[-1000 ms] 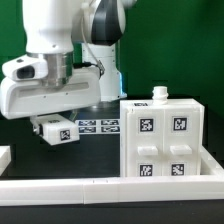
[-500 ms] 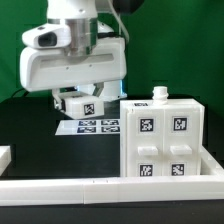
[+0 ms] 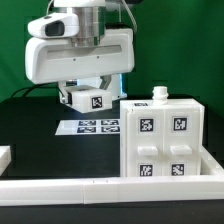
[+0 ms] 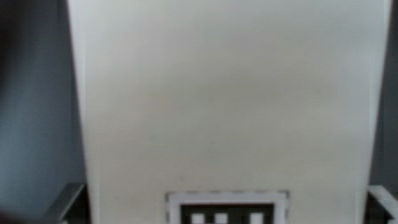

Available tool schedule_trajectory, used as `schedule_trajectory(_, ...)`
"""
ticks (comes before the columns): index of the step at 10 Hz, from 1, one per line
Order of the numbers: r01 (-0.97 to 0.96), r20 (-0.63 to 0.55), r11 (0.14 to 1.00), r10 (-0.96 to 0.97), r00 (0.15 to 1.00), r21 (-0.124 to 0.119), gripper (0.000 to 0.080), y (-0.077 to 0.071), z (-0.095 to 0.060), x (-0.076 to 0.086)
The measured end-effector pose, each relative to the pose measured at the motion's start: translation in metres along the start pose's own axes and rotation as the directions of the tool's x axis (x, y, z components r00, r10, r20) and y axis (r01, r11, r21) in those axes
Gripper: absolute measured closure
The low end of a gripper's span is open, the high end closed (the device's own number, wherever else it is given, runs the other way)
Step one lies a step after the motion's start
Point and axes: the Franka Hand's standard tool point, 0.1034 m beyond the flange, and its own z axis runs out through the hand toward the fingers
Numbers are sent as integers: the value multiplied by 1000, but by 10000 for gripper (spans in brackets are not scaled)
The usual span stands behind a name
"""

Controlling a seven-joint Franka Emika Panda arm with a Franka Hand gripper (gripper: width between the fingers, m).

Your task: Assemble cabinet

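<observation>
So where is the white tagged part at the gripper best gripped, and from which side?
As held now seems right: from above, the gripper's jaws across the tagged part's two straight parallel sides, at its marked end. Those faces are flat, and the width fits between the jaws.

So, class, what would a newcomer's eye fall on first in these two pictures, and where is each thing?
First, the big robot arm filling the top of the exterior view, its gripper shut on a white tagged part held off the table by the marker board. Next, the cabinet on the exterior view's right, with four square tags on its front. The wrist view is almost all that same part.
</observation>
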Motion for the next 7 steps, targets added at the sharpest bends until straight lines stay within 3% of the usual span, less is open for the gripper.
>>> schedule_trajectory(2,9,14,1000,-9,1000,12,256,-2,-11,8)
schedule_trajectory(4,7,14,1000,-7,1000,17,256,-4,-34,29)
schedule_trajectory(7,-26,-9,1000,26,1000,10,255,-25,-65,66)
